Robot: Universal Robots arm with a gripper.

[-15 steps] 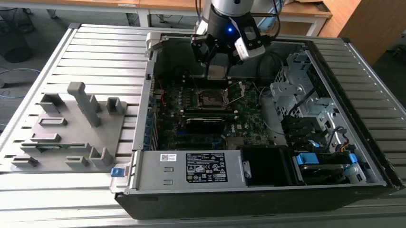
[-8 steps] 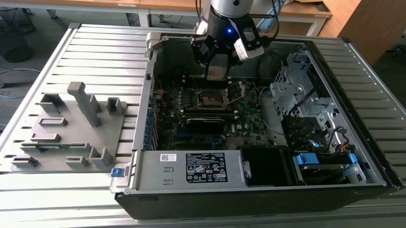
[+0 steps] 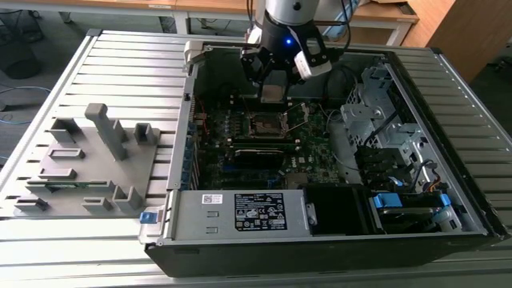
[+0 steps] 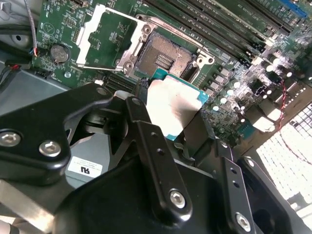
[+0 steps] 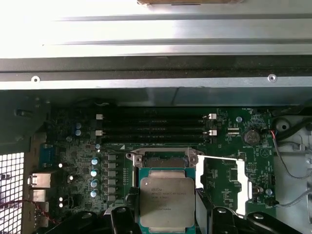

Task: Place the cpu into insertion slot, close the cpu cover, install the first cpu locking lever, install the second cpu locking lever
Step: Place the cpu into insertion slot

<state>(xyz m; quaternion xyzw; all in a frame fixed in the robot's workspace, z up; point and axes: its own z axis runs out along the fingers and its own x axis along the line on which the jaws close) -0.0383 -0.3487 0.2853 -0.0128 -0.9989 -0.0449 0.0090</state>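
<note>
The gripper [image 3: 272, 90] is clenched on the cpu [image 4: 173, 105], gripping two opposite edges, with the silvery top facing both wrist views. In the exterior view the bare insertion slot [image 3: 268, 125] lies at 6 o'clock from the chip, not touching it. The cpu cover [image 4: 138, 45] is flipped open at the slot's 3 o'clock.

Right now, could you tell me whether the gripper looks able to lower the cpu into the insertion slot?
Probably yes. The gripper holds the cpu in its jaws close above the insertion slot, which lies bare, and the cpu cover is swung open to one side.
</note>
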